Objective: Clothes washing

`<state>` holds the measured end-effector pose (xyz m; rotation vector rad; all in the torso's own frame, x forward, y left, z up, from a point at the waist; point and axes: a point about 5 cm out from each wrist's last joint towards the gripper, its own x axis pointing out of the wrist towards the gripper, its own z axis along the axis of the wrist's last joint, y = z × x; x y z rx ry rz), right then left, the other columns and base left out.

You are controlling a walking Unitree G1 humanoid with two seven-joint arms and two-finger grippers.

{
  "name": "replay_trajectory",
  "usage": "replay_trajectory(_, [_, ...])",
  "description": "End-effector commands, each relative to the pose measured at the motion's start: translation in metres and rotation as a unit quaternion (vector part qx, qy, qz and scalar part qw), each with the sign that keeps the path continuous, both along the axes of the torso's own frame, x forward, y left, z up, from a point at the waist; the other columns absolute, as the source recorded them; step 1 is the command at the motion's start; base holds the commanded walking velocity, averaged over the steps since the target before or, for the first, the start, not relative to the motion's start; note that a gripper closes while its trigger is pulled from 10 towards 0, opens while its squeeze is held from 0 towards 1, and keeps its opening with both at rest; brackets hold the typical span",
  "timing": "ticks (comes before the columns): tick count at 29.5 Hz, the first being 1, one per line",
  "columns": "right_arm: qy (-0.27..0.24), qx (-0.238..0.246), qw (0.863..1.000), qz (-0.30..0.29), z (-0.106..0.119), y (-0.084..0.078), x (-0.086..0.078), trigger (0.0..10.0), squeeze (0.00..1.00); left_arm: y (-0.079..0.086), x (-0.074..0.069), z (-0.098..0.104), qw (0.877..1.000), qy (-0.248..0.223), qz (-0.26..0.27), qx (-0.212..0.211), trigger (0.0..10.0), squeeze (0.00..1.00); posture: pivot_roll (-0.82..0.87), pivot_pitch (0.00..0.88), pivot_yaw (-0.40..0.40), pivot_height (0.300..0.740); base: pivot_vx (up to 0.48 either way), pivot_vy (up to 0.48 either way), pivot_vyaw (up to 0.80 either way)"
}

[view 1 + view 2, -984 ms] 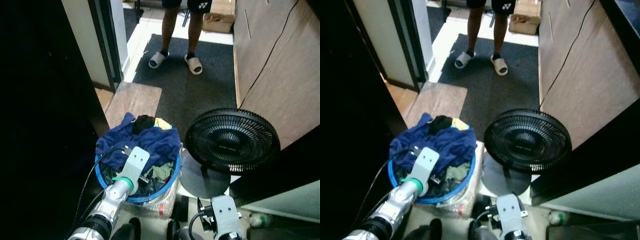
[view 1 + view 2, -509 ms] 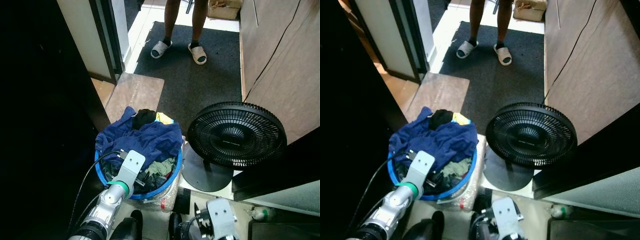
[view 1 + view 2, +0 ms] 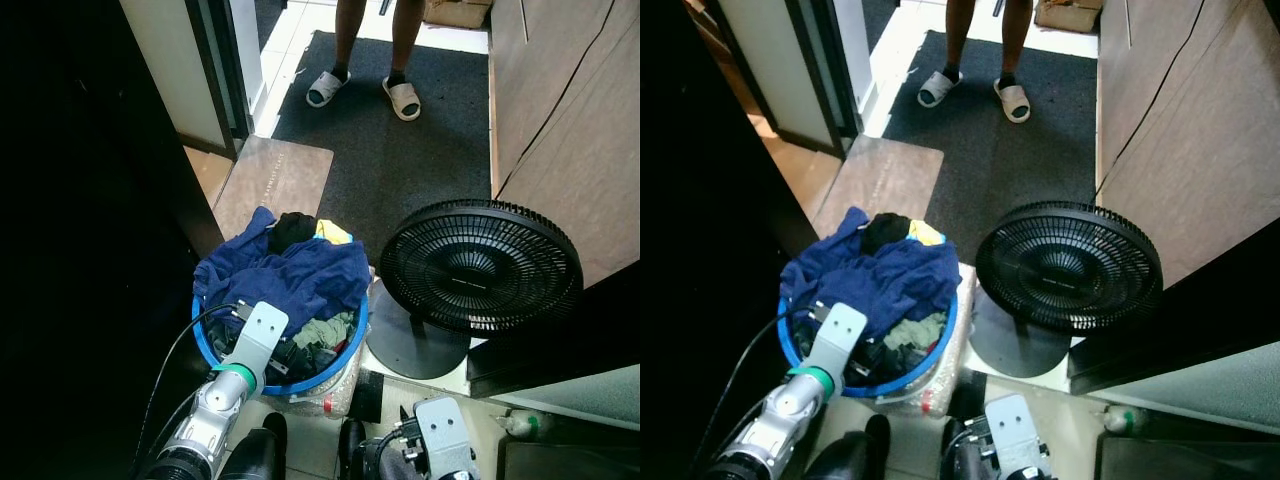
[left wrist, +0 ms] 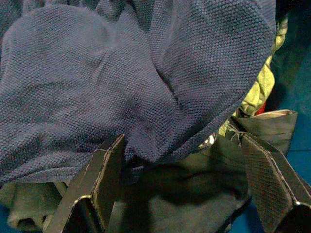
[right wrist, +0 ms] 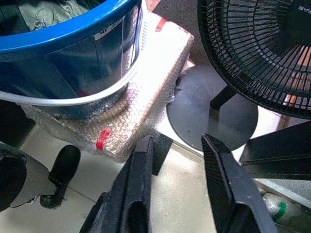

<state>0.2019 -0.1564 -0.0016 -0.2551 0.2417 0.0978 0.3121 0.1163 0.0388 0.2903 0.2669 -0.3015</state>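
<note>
Blue plastic rings the laundry basket [image 3: 345, 352], which sits on the floor atop a bubble-wrapped block [image 5: 146, 97], heaped with clothes. A big navy garment [image 3: 290, 280] lies across the top of the heap, with a black piece [image 3: 290, 230] and a bit of yellow cloth [image 3: 333, 232] at the far edge and an olive-green item [image 3: 322, 332] showing nearer the robot.

The left claw [image 4: 184, 189] is down over the near side of the basket, its silver wrist block just above the rim. From its own camera the two black fingers [image 4: 104, 179] stand wide apart, one on either side of a fold of the navy knit, with dark cloth beneath; they have hold of nothing, though the navy fold hangs right between them.

The right claw [image 5: 177, 194] hangs beside the basket, well above the floor, fingers parted a moderate way and empty, pointing toward the gap between the wrapped block and the round base of the black floor fan [image 3: 480, 265]. That fan stands just to the right of the basket, tilted up.

Farther off, a person [image 3: 365, 40] in white slippers stands on a dark mat [image 3: 420, 160]. A brown doormat [image 3: 275, 180] lies between the basket and a doorway, and a wooden cabinet [image 3: 560, 130] runs along the right.
</note>
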Motion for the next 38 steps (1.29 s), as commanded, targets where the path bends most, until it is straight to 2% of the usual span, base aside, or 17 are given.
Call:
replay_trajectory(1, [0.027,-0.001,1.000,-0.003,-0.009,0.000,-0.011,0.0,0.00,0.002,-0.009,-0.012,1.000,0.026,0.000,0.004,10.0,0.00,0.09,0.365,0.090,0.740,0.000,0.000,0.00])
replay_trajectory(2, [0.027,-0.002,1.000,-0.004,-0.009,0.000,-0.010,0.0,0.00,0.001,-0.009,-0.012,1.000,0.026,-0.001,0.004,10.0,0.00,0.09,0.365,0.090,0.740,0.000,0.000,0.00])
replay_trajectory(3, [0.029,-0.004,1.000,-0.002,-0.010,0.001,-0.008,9.4,0.00,0.001,-0.010,-0.012,1.000,0.027,-0.001,0.004,10.0,0.00,0.09,0.362,0.091,0.740,0.000,0.000,0.00])
replay_trajectory(4, [0.029,-0.004,1.000,-0.002,-0.010,0.001,-0.008,9.4,0.00,0.001,-0.010,-0.012,1.000,0.027,-0.001,0.004,10.0,0.00,0.09,0.362,0.091,0.740,0.000,0.000,0.00])
replay_trajectory(5, [0.028,-0.008,1.000,0.003,-0.009,0.003,-0.005,10.0,0.00,0.001,-0.010,-0.012,1.000,0.027,-0.001,0.006,10.0,0.00,0.09,0.362,0.091,0.740,0.000,0.000,0.00])
replay_trajectory(7, [0.028,-0.008,1.000,0.003,-0.009,0.003,-0.005,10.0,0.00,0.001,-0.010,-0.012,1.000,0.027,-0.001,0.006,10.0,0.00,0.09,0.362,0.091,0.740,0.000,0.000,0.00])
replay_trajectory(8, [0.019,-0.012,1.000,0.008,-0.005,0.003,0.005,10.0,0.00,0.001,-0.010,-0.013,1.000,0.028,-0.001,0.007,10.0,0.00,0.09,0.352,0.089,0.740,0.000,0.000,0.00])
replay_trajectory(9, [0.019,-0.012,1.000,0.008,-0.005,0.003,0.005,10.0,0.00,0.001,-0.010,-0.013,1.000,0.028,-0.001,0.007,10.0,0.00,0.09,0.352,0.089,0.740,0.000,0.000,0.00])
replay_trajectory(10, [0.003,-0.017,1.000,0.013,0.003,0.002,0.020,10.0,0.00,0.001,-0.009,-0.012,1.000,0.029,-0.001,0.007,10.0,0.00,0.09,0.350,0.089,0.740,0.000,0.000,0.00])
replay_trajectory(12, [0.003,-0.017,1.000,0.013,0.003,0.002,0.020,10.0,0.00,0.001,-0.009,-0.012,1.000,0.029,-0.001,0.007,10.0,0.00,0.09,0.350,0.089,0.740,0.000,0.000,0.00])
replay_trajectory(14, [-0.041,-0.026,0.999,0.012,0.027,-0.003,0.057,10.0,0.00,0.000,-0.006,-0.010,1.000,0.027,-0.001,0.007,10.0,0.00,0.09,0.344,0.088,0.740,0.000,0.000,0.00])
replay_trajectory(15, [-0.041,-0.026,0.999,0.012,0.027,-0.003,0.057,10.0,0.00,0.000,-0.006,-0.010,1.000,0.027,-0.001,0.007,10.0,0.00,0.09,0.344,0.088,0.740,0.000,0.000,0.00])
replay_trajectory(17, [-0.071,-0.030,0.997,0.012,0.046,-0.005,0.080,10.0,0.00,-0.001,-0.005,-0.008,1.000,0.025,-0.001,0.006,10.0,0.00,0.10,0.348,0.086,0.740,0.000,0.000,0.00])
replay_trajectory(20, [-0.089,-0.040,0.995,0.020,0.057,-0.004,0.092,10.0,0.00,-0.001,-0.006,-0.008,1.000,0.024,0.000,0.006,10.0,0.00,0.11,0.358,0.084,0.740,0.000,0.000,0.00])
replay_trajectory(33, [-0.135,-0.084,0.985,0.066,0.077,0.001,0.106,10.0,0.00,0.007,-0.012,0.000,1.000,0.000,-0.003,0.002,10.0,0.00,0.11,0.376,0.082,0.740,0.000,0.000,0.00])
replay_trajectory(35, [-0.138,-0.083,0.985,0.062,0.079,0.000,0.106,10.0,0.00,0.007,-0.013,0.005,1.000,-0.010,-0.013,-0.001,10.0,0.00,0.10,0.377,0.081,0.740,0.000,0.000,0.00])
replay_trajectory(38, [-0.146,-0.075,0.985,0.049,0.082,-0.004,0.102,10.0,0.00,0.001,-0.020,0.028,0.997,-0.048,-0.051,-0.013,10.0,0.00,0.10,0.376,0.082,0.740,0.000,0.000,0.00])
